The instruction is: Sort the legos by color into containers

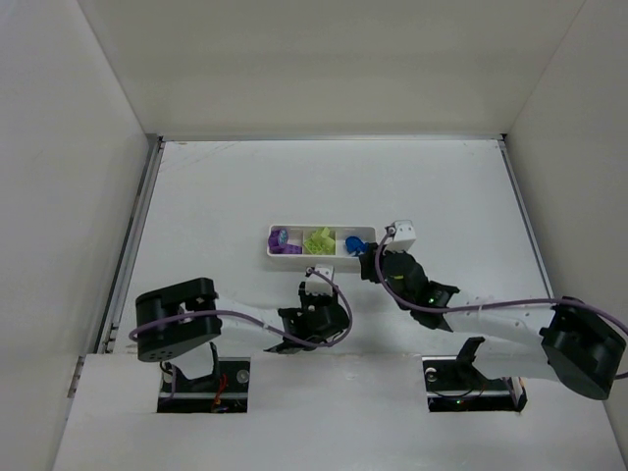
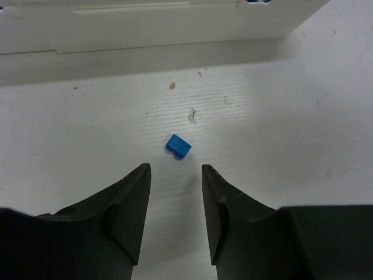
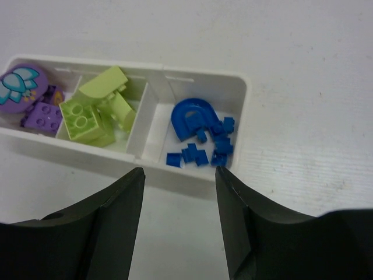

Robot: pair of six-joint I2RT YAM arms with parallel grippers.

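Left gripper (image 2: 175, 172): jaws partly apart, holding nothing, low over the white bench (image 2: 280, 116). Just beyond its tips lies one loose blue brick (image 2: 178, 146), flat on the bench and touching neither jaw. Right gripper (image 3: 179, 172): jaws apart, empty, poised at the near wall of the white tray (image 3: 204, 73). Tray contents, left to right in the right wrist view: purple bricks (image 3: 35, 108) in the first compartment; lime-green bricks (image 3: 87, 119) in the middle; blue bricks (image 3: 201, 137), one an arch, in the last.
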